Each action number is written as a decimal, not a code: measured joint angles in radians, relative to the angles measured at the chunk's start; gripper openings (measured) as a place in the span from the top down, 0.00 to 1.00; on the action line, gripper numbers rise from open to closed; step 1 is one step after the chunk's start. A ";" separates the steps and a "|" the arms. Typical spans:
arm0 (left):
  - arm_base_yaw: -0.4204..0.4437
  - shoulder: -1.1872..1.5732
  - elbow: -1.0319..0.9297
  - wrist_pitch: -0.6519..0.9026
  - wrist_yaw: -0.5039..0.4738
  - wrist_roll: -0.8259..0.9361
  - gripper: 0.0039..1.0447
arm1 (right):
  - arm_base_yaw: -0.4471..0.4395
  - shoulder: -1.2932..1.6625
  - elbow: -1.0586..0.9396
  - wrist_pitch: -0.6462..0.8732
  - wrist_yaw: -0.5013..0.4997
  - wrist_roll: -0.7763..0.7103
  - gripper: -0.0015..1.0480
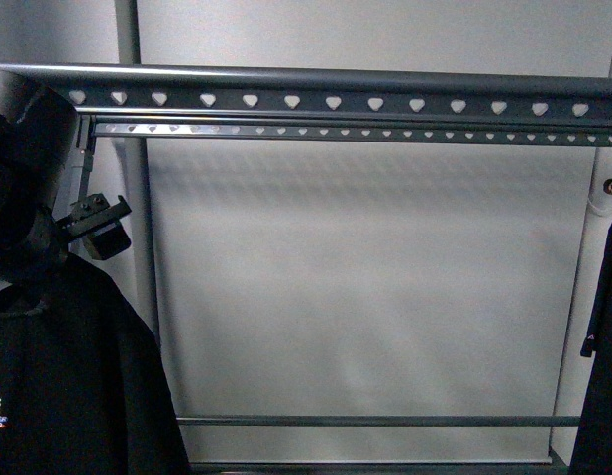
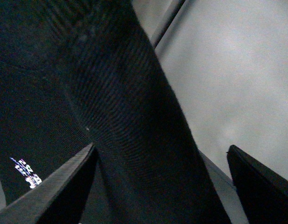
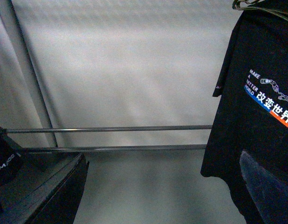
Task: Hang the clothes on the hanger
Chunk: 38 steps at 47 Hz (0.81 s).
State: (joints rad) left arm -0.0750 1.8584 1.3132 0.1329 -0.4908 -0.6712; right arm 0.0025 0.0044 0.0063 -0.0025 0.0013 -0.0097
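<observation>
My left tool (image 2: 161, 149) stands wide open, cloth of the black T-shirt (image 1: 68, 386) showing between its jaws but not pinched. That shirt sits at the far left, below the left end of the top rail (image 1: 365, 102), which runs left to right above it, so my left arm is plainly the nearer. My right tool (image 3: 162, 156) is open and empty. Its view alone shows a second printed black shirt (image 3: 256, 130) hanging at the right; the front view catches only its edge. Whether my shirt hangs from the rail I cannot tell.
</observation>
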 joint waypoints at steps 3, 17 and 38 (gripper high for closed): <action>0.003 0.002 0.002 0.000 0.002 0.008 0.33 | 0.000 0.000 0.000 0.000 0.000 0.000 0.07; 0.013 -0.065 -0.098 0.067 0.108 0.056 0.78 | 0.000 0.000 0.000 0.000 0.000 0.000 0.07; 0.091 -0.678 -0.677 -0.007 0.809 0.388 0.96 | 0.000 0.000 0.000 0.000 0.000 0.000 0.07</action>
State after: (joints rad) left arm 0.0158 1.1805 0.6361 0.1257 0.3180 -0.2832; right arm 0.0025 0.0044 0.0063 -0.0025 0.0013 -0.0093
